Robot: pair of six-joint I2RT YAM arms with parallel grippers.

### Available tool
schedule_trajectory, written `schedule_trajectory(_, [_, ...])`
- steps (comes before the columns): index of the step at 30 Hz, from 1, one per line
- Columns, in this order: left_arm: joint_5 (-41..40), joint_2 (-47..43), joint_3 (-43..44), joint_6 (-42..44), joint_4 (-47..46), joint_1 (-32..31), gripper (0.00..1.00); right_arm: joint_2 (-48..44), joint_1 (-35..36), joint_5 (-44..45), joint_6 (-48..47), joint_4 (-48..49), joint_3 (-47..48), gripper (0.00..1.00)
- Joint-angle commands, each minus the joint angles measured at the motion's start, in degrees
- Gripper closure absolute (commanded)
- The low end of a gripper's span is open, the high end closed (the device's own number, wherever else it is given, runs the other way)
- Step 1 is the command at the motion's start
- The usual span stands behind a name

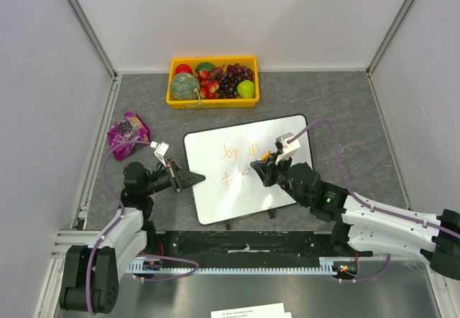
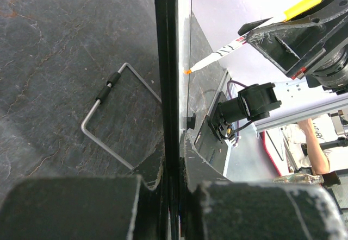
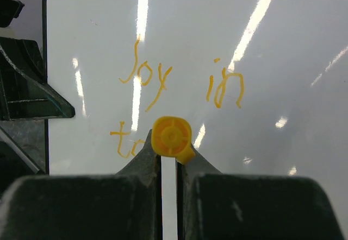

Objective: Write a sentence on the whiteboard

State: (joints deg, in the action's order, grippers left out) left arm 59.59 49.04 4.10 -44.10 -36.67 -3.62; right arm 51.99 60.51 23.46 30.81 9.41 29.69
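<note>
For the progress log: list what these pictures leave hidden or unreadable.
- Right wrist: rest of the sentence, second line, behind the marker and right fingers.
- Top external: lettering on the whiteboard too small to read.
- Left wrist: whiteboard seen edge-on, no lettering visible.

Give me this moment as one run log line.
step: mid-sentence | left gripper: shut on whiteboard edge | right gripper: shut on marker | sentence: "Joy in" written, second line begun

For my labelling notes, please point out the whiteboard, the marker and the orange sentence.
whiteboard (image 1: 231, 196): top view, bare lower surface.
marker (image 3: 171, 137): right wrist view, yellow rear end.
sentence (image 3: 159, 88): right wrist view, word "Joy".
</note>
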Motion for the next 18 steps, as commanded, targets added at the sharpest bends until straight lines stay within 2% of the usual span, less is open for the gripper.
schedule_trajectory(1, [0.3,0.2,-1.2,5.6,-1.0,0.0,0.98,0.9,-0.5,1.3,-1.5,-1.4,1.7,1.0])
schedule_trajectory(18, [0.2,0.1,-1.3,5.5,-1.0,-0.1,0.98,-0.3,-0.5,-3.2,0.1,-4.9,-2.4,1.0])
